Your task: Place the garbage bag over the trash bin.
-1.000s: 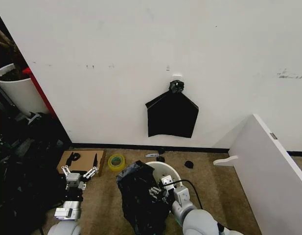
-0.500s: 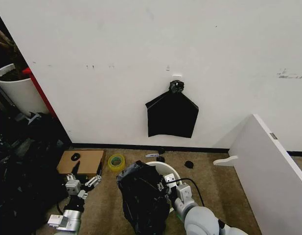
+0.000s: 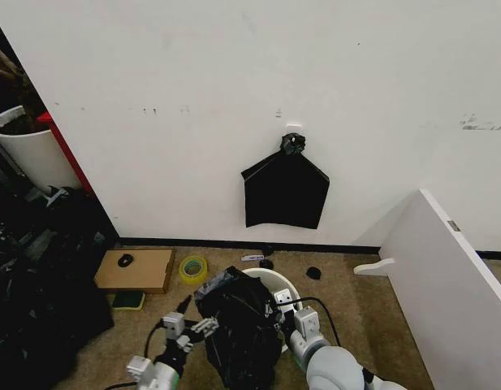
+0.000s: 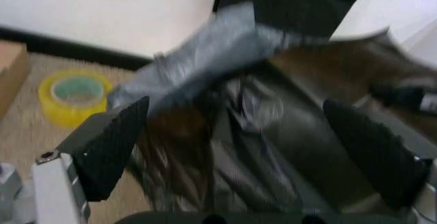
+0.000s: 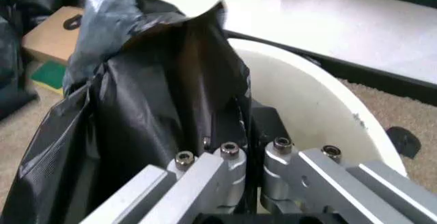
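The garbage bag point(image 3: 236, 325) is glossy, black and wrinkled, and it drapes over the near-left side of the round white trash bin point(image 3: 276, 281). My right gripper point(image 3: 276, 309) is at the bin's rim, shut on the bag's edge. In the right wrist view its fingers point(image 5: 228, 158) pinch the bag point(image 5: 143, 106) against the bin's white inner wall point(image 5: 307, 101). My left gripper point(image 3: 195, 328) is open, just left of the bag. In the left wrist view, the bag point(image 4: 239, 142) lies between that gripper's two spread black pads point(image 4: 109, 139).
A cardboard box point(image 3: 135, 270) and a yellow tape roll point(image 3: 192, 268) lie on the carpet to the left. A flat black bag point(image 3: 285, 193) hangs on the wall behind. A white board point(image 3: 445, 276) leans at the right. Dark bags point(image 3: 39, 309) pile at the left.
My left gripper has swung from beside the cardboard box rightward to the garbage bag's left side. The right gripper has closed on the bag at the bin.
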Controlling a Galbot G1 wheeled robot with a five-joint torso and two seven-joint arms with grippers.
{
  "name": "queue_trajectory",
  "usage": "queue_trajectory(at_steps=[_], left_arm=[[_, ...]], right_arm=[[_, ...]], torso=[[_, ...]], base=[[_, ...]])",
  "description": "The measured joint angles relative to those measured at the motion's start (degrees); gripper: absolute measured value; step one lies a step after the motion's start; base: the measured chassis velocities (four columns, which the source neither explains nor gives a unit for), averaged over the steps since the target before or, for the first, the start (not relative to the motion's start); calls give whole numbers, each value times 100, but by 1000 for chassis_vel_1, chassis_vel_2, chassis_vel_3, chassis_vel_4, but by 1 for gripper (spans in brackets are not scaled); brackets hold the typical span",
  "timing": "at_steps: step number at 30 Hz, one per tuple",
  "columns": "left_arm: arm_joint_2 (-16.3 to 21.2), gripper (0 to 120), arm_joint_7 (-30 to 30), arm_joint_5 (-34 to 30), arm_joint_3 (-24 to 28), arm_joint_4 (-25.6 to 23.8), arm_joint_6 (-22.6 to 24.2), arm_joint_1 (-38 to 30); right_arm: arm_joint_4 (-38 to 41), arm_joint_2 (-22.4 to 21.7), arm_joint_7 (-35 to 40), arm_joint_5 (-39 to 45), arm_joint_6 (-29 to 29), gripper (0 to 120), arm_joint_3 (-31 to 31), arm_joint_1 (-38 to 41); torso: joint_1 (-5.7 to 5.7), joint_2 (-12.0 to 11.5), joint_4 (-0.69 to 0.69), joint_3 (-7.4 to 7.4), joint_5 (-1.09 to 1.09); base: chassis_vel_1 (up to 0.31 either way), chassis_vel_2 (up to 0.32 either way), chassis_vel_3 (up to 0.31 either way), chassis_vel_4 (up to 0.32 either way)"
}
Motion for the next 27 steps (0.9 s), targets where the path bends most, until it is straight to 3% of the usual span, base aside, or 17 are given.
queue_trajectory(at_steps=[15,19,24,27], left_arm=[[-53,100,-462,79,418,-190,541,-51],[-136,99,-844,199,580,-190,771,-168],[-260,96,-1824,242,867,-212,1144,-330],[-288,95,-2027,253,917,-237,1252,-367]], right_arm=[[12,-103,15,-226,32,0,170,-11],[3,-94,17,-241,42,0,152,-46],[3,-71,7,-272,45,0,104,-104],[3,-65,4,-274,47,0,98,-115]], torso=[[0,0,0,0,0],[0,0,0,0,0],[0,0,0,0,0],[0,0,0,0,0]], base=[[0,0,0,0],[0,0,0,0],[0,0,0,0],[0,0,0,0]])
